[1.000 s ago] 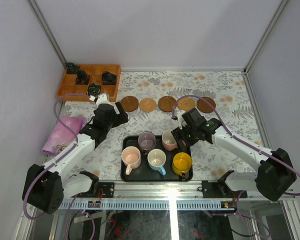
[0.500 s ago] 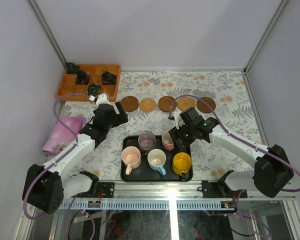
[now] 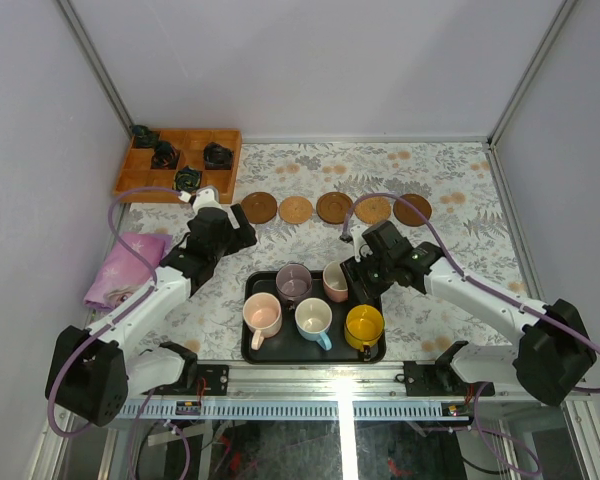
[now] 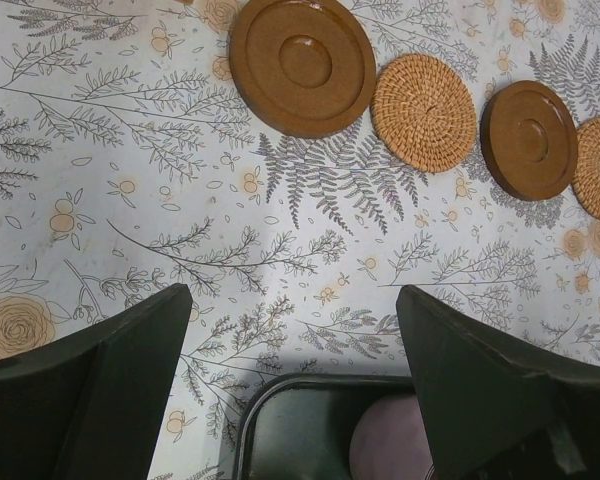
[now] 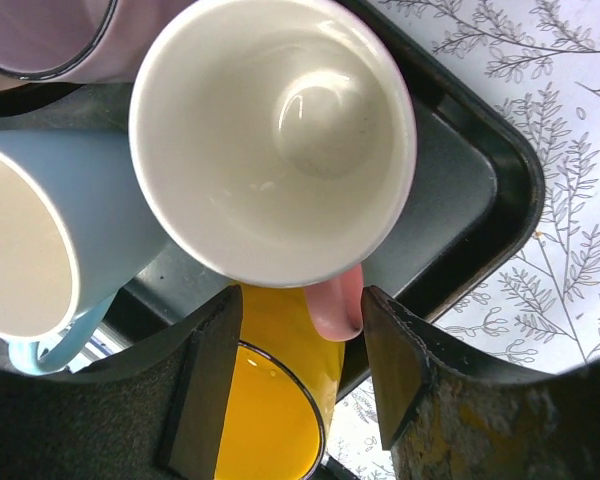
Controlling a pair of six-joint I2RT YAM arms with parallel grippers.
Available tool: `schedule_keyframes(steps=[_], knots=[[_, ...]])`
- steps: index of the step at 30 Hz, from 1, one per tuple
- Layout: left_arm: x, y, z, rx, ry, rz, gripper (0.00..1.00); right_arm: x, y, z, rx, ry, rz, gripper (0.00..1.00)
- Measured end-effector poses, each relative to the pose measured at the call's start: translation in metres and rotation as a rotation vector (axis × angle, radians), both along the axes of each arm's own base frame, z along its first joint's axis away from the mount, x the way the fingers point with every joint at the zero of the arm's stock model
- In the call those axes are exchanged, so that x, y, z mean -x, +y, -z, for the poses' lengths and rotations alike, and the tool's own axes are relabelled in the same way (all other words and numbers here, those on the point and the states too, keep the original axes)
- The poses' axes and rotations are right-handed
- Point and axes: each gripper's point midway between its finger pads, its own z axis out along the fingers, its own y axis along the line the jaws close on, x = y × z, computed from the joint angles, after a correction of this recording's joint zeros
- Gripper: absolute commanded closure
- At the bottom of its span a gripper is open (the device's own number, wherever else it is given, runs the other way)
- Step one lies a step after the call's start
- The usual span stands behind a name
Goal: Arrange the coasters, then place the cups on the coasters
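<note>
Several round brown coasters point(image 3: 333, 207) lie in a row behind the black tray point(image 3: 248, 345); in the left wrist view they alternate dark wood point(image 4: 302, 65) and woven tan point(image 4: 423, 98). The tray holds the cups: mauve point(image 3: 294, 282), salmon-pink point(image 3: 336, 281), peach-pink point(image 3: 262, 315), light blue point(image 3: 313, 319) and yellow point(image 3: 364, 325). My right gripper point(image 5: 302, 370) hangs over the tray's right side, open, its fingers either side of the salmon-pink cup's handle point(image 5: 335, 305), above the yellow cup point(image 5: 275, 420). My left gripper point(image 4: 295, 380) is open and empty over the cloth by the tray's far left corner point(image 4: 250, 420).
A wooden compartment box point(image 3: 178, 160) with small black objects sits at the back left. A crumpled pink cloth point(image 3: 128, 268) lies at the left edge. Metal frame posts and white walls close in the table.
My right gripper has shifted slightly over the tray and its jaws have narrowed about the salmon-pink cup's handle. The left arm has not moved.
</note>
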Motion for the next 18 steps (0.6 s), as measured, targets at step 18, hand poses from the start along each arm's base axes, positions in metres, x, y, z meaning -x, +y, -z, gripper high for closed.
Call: schedule_keyframes(steps=[18], knots=[[0.0, 0.0, 0.004, -0.004, 0.011, 0.0, 0.16, -0.005, 0.001, 0.023, 0.051, 0.04, 0.008, 0.47]])
